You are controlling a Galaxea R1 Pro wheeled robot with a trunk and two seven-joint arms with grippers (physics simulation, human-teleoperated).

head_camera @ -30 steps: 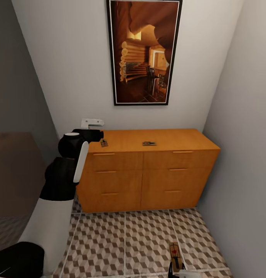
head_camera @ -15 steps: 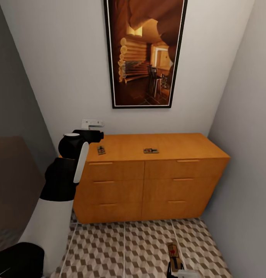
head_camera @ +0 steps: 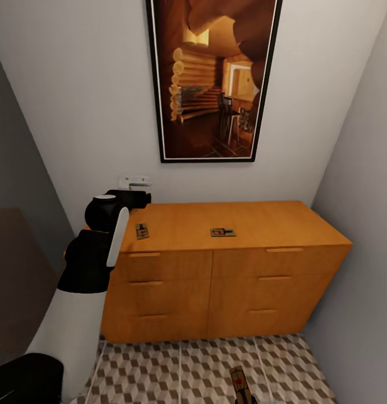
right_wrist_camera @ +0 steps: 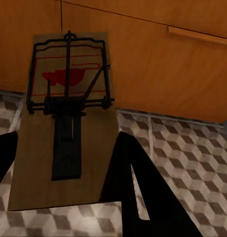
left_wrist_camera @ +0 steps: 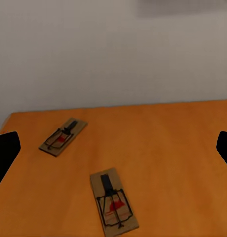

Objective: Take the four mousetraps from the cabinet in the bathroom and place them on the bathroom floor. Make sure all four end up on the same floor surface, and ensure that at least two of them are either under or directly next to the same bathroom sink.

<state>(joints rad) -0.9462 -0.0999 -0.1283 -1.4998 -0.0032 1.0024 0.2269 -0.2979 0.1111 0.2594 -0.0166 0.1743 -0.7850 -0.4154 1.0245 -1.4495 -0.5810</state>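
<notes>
Mousetraps — four in sight. Three lie flat on the top of the cabinet (head_camera: 227, 269): the left mousetrap (head_camera: 142, 230) near the top's left end, the middle mousetrap (head_camera: 222, 232) about midway along it, another hidden behind the left gripper in the head view. All three show a wooden board, dark wire parts and a red spot.

The fourth mousetrap (right_wrist_camera: 64, 118) is pinched at its rear end between the dark fingers (right_wrist_camera: 138, 197) of the right gripper (right_wrist_camera: 59, 163), tilted above the bathroom floor (head_camera: 160, 370) in front of the drawer fronts; it shows also at the lower edge of the head view.

Left gripper (left_wrist_camera: 113, 148) — fingers spread wide, dark tips at either edge of its wrist view, hovering over the cabinet top with nothing between them. The left arm (head_camera: 98, 247) stands at the cabinet's left end.

Surroundings — a tall framed picture (head_camera: 213, 78) on the white wall above the cabinet.
</notes>
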